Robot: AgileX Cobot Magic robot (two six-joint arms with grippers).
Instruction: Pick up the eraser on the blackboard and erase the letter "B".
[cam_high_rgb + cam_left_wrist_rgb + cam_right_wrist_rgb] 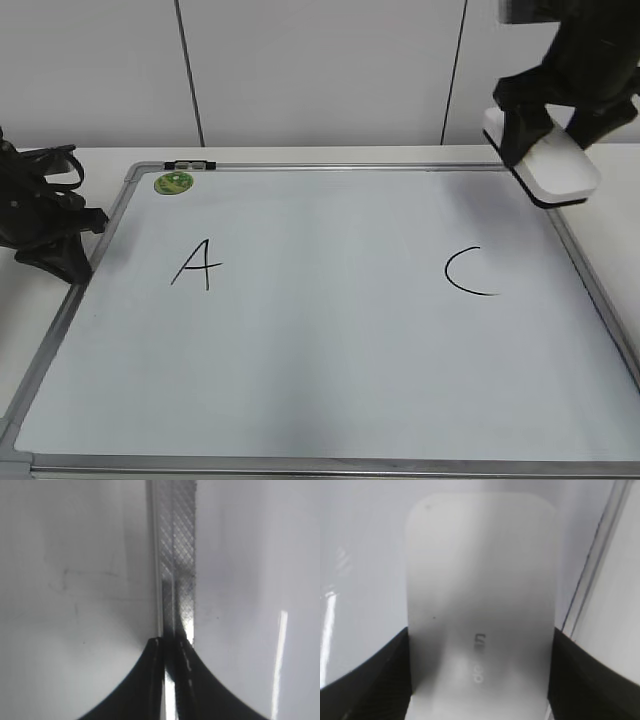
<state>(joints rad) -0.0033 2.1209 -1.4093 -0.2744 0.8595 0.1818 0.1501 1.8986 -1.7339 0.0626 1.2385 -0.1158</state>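
Note:
The blackboard (pixel 330 330) is a white board with a silver frame, lying flat on the table. It bears a black "A" (pixel 197 264) and a black "C" (pixel 468 272); between them the board is blank and no letter "B" shows. My right gripper (pixel 545 140) is shut on the white eraser (pixel 558 166) and holds it lifted above the board's far right corner. In the right wrist view the eraser (pixel 480 600) fills the frame between the black fingers (pixel 480 680). My left gripper (pixel 70 255) is shut and empty at the board's left frame (pixel 175 555).
A small round green magnet (pixel 173 183) sits at the board's far left corner, beside a small clip on the frame (pixel 190 164). A white panelled wall stands behind the table. The board's right frame (pixel 592 575) runs beside the eraser.

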